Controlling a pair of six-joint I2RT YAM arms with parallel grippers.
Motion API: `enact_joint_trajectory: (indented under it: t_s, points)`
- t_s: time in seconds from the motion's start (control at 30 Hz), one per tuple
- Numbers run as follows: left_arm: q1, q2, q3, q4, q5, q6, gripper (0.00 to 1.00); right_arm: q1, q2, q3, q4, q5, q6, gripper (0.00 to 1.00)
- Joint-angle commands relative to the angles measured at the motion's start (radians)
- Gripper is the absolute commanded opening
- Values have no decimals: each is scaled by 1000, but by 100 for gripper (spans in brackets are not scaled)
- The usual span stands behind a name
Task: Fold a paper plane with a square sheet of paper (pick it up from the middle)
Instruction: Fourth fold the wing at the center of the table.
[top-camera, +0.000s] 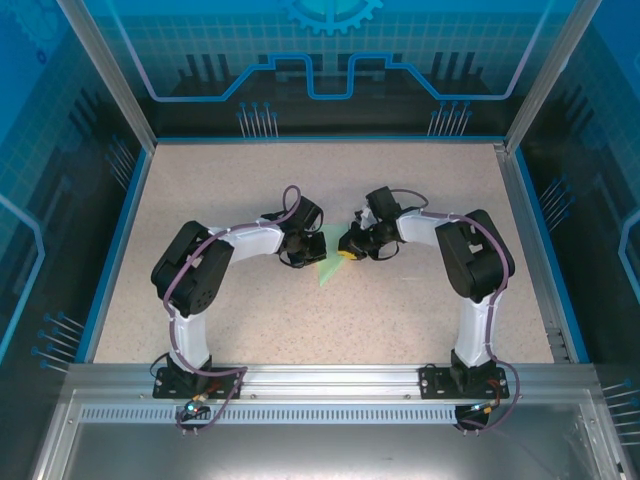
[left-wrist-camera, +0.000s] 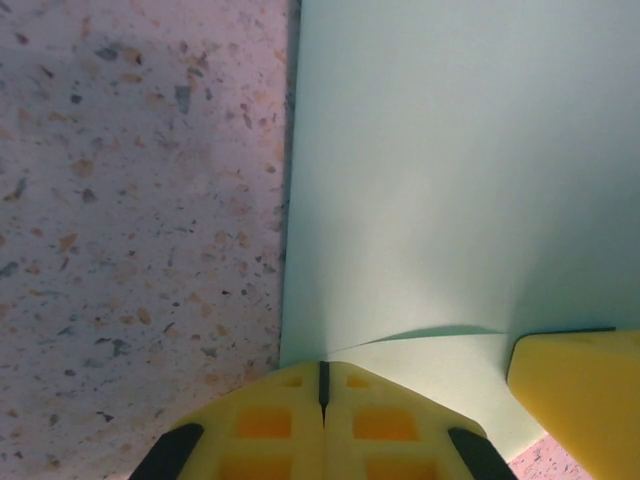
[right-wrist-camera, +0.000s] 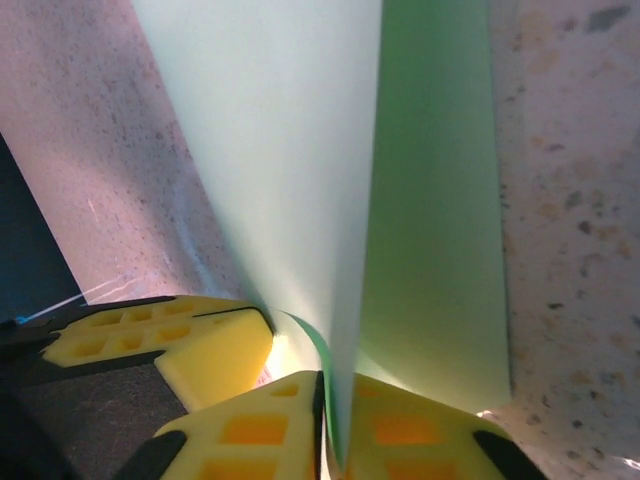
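— Since I cannot see the scene, where is the paper, and what are your jaws doing?

— The folded sheet (top-camera: 328, 272) lies at the middle of the speckled table (top-camera: 200, 190). From above it shows as a small pale green wedge. My right gripper (right-wrist-camera: 324, 385) is clamped on it. A raised crease of the paper runs straight into the seam between my yellow pads (right-wrist-camera: 260, 430), with a paler panel on the left and a deeper green one on the right. My left gripper (left-wrist-camera: 322, 375) has its pads pressed together at the sheet's near corner, just beside my right one. Whether a layer is caught between them I cannot tell.

— How much of the plane is made?

— I judge it well under way but unfinished. It is not an open square: I see long, straight folded edges, stacked layers and a centre crease. What I cannot see is a clean pointed nose or spread wings, since my grippers cover most of it. What is likely left is sharpening the crease, folding the wings down and letting go.
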Motion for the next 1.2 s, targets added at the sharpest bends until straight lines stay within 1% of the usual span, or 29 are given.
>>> enact_joint_trajectory:
  t_s: [0.0,0.03,0.1,0.23,0.43,0.57,0.63,0.7,0.83,1.0,1.07,1.17]
  points:
    - [7,-43,-9,-30,-9,19,4,-18,-3,-18,29,-28,13,6]
    - [9,-56,-8,-38,-12,20,9,-20,-11,-23,34,-25,18,5]
    - [13,-82,-1,-67,-24,13,22,-23,-34,-38,41,-4,23,3]
    - [24,-163,-8,-118,-84,8,43,-32,-132,-68,14,82,18,0]
    - [51,-305,-73,-128,-155,0,65,-32,-284,-95,-65,233,1,0]
    - [59,-383,-126,-94,-174,12,73,-12,-344,-104,-94,312,37,0]
    - [59,-420,-160,-57,-168,48,77,29,-353,-78,-129,408,64,0]
    - [59,-451,-200,-11,-164,80,81,74,-341,-46,-154,480,101,0]
    - [60,-513,-278,70,-147,118,87,145,-279,31,-197,552,199,0]
    - [45,-526,-384,249,-60,196,92,169,-195,62,-207,536,347,0]
    - [14,-503,-411,321,-56,260,92,175,-171,58,-203,526,401,0]
    - [-65,-462,-443,435,-109,380,89,175,-158,51,-210,524,458,0]
